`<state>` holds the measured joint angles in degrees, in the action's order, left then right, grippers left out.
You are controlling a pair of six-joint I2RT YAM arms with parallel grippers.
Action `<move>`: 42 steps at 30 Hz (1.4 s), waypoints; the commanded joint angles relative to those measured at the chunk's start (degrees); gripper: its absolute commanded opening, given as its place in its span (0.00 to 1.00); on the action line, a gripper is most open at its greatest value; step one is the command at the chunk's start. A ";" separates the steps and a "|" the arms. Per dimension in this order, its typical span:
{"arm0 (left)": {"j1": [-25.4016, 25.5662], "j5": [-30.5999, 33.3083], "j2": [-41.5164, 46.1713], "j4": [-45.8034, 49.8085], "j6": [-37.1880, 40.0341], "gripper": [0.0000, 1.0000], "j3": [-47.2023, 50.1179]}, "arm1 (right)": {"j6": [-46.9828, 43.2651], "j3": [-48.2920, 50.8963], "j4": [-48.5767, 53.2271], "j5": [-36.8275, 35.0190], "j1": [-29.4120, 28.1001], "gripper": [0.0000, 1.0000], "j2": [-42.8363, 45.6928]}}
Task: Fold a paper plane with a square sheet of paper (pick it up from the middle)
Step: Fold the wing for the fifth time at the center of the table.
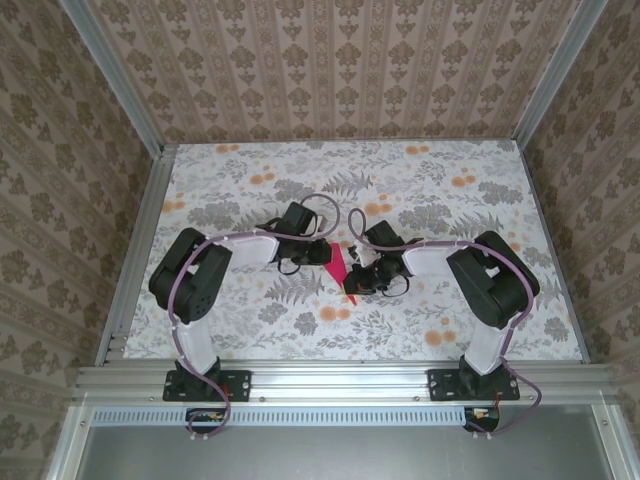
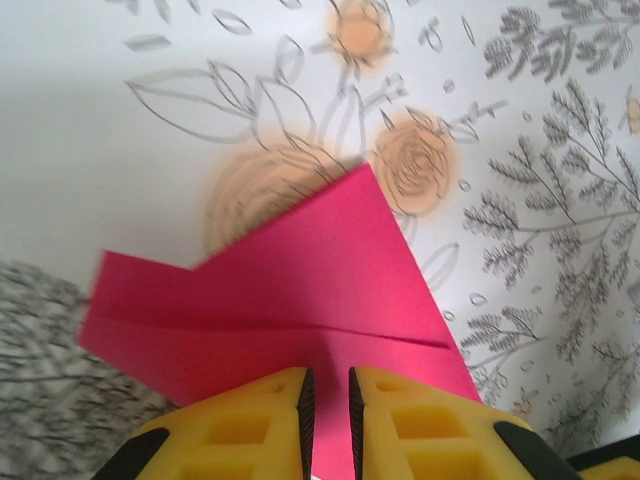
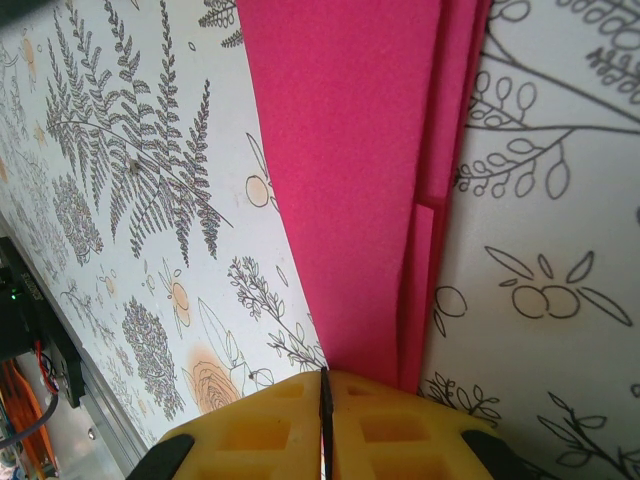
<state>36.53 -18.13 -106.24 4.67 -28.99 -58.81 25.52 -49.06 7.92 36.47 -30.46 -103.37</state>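
The folded paper [image 1: 337, 268] lies between the two grippers: the left gripper [image 2: 330, 378] is slightly open over one edge, and the right gripper [image 3: 325, 374] is clamped tight on the opposite end.

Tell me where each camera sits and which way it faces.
Top external: above and behind the robot, looking down on table, left arm, right arm, folded paper.
Left wrist: on its arm, looking along the left gripper, slightly open over the paper, toward the table.
Right wrist: likewise; right gripper shut on the paper.
Shared: the paper.
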 commanded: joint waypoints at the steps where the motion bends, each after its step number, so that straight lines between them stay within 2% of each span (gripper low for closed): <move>1: -1.61 1.00 -1.65 0.53 2.87 0.20 -1.86 | -0.30 2.48 7.43 -3.40 0.12 0.10 -2.92; 22: -6.74 -0.44 -3.26 -0.97 2.99 0.19 -1.16 | -0.28 2.99 7.53 -3.76 0.31 0.10 -2.54; 30: -8.23 -2.14 5.18 -1.45 1.28 0.21 1.35 | 0.01 2.83 7.38 -3.76 0.31 0.10 -2.46; 35: -6.59 -3.39 11.00 -4.72 -1.85 0.21 5.77 | 0.42 2.91 6.89 -3.62 0.29 0.10 -2.45; 42: -0.33 -2.04 12.25 -9.82 -6.16 0.18 10.78 | 1.01 3.18 6.22 -3.22 0.39 0.09 -2.46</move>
<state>34.46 -20.27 -94.21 -2.22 -32.16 -50.41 25.74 -48.71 7.64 36.80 -30.24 -103.39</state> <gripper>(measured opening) 0.188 0.095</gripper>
